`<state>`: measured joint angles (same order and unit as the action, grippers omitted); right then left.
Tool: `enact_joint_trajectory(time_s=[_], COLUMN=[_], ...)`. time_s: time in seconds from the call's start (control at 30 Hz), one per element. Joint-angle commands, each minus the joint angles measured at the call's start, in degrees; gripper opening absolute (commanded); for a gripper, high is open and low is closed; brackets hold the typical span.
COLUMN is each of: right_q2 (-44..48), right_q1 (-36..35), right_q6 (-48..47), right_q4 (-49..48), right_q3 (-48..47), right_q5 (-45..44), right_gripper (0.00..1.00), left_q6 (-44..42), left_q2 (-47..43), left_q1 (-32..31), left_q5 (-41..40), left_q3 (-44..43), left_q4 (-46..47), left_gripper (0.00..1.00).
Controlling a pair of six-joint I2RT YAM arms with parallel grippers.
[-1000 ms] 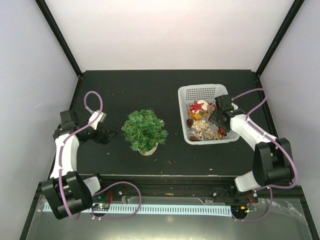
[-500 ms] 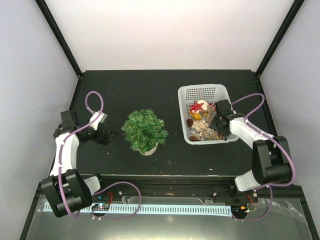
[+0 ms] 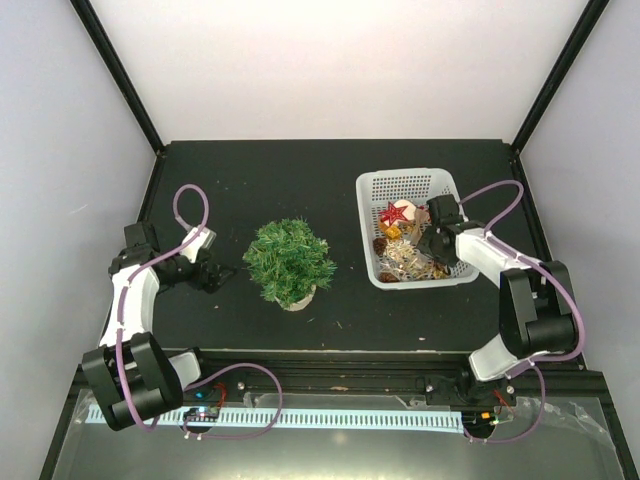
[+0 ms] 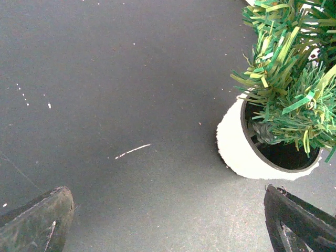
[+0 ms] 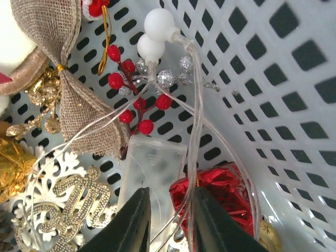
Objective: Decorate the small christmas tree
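The small christmas tree, bushy and green on a pale round base, stands at mid-table; its branches fill the top right of the left wrist view. My left gripper hovers well above the table just left of it, open wide with only bare table between its fingers. My right gripper is down inside the white mesh basket. Its jaws stand a narrow gap apart over a clear plastic box and a red foil ornament, with thin clear wires running between them.
The basket wall rises close on the right gripper's right side. Inside lie a red star, a red berry sprig, a burlap bow, two white balls and a gold glitter ornament. Black posts frame the table's back corners.
The right gripper's jaws have narrowed markedly while it settled lower into the basket. The left gripper has edged slightly toward the tree and stays wide open.
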<state>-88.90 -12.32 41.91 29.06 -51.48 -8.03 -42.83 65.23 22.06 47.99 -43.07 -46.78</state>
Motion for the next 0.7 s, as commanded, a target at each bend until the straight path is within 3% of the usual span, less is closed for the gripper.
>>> enact_joint_trajectory(time_s=[0.0, 0.17, 0.67], right_q2=[-2.2, -2.8, 4.7], right_q1=[0.3, 0.3, 0.5], right_q6=[-0.5, -1.0, -4.9], right_q4=[-1.9, -1.6, 4.1], right_q3=[-1.1, -3.4, -8.1], right_q5=[1.7, 2.3, -2.1], right_gripper=[0.21, 0.02, 0.01], left_q6=[-2.1, -2.1, -2.0], left_q2=[-0.8, -0.6, -0.4], left_q1=[0.3, 0.3, 0.4], left_q5=[0.7, 0.7, 0.7], left_q3=[0.3, 0.4, 0.7], left_q4=[-0.6, -0.5, -0.1], left_gripper=[0.99, 0.99, 0.99])
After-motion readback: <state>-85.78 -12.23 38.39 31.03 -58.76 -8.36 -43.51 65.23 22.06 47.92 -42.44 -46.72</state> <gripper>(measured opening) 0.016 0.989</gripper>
